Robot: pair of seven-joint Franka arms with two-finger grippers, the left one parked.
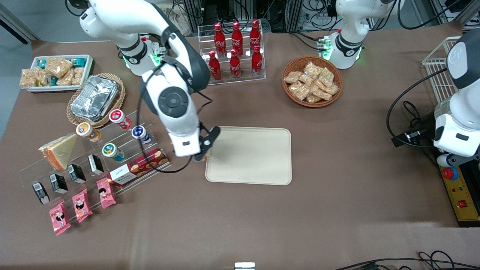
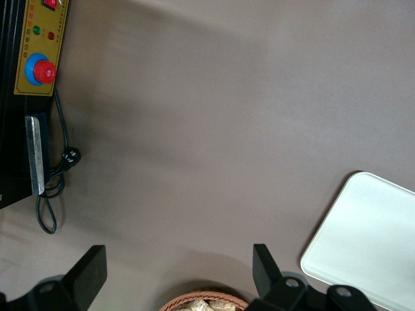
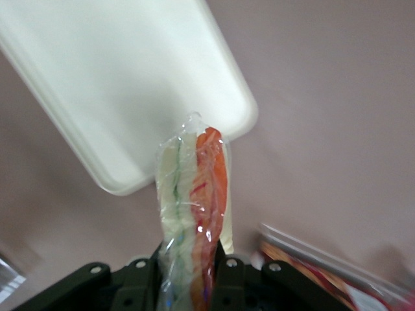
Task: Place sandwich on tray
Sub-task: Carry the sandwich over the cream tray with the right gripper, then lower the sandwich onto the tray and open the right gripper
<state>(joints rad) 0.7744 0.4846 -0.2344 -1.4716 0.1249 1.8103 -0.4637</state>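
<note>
Right now, line by line:
Gripper: the gripper (image 1: 204,152) hangs at the tray's edge on the working arm's side, its jaws closed on the sandwich (image 3: 193,214), which the right wrist view shows pinched between them by its broad faces
Sandwich: held clear of the table, its filling edge of orange-red and green turned toward the wrist camera and its long axis running straight out from the fingers; its tip reaches over the middle of the tray's short edge
Key relation: the open middle of the tray lies sideways from the gripper, toward the parked arm's end of the table; I judge a short carry that way, then a lowering, is what the placing needs
Risk: let go here, the wedge would likely land on the rim or half off it
Front view only: the whole tray lying bare, and a second wedge (image 1: 60,150) on the acrylic display (image 1: 93,157) toward the working arm's end; the held sandwich is nearly hidden under the wrist
Right wrist view only: the grip itself and the tip's overlap with the tray's short edge
Left wrist view: only two corners of the tray, no sandwich
</note>
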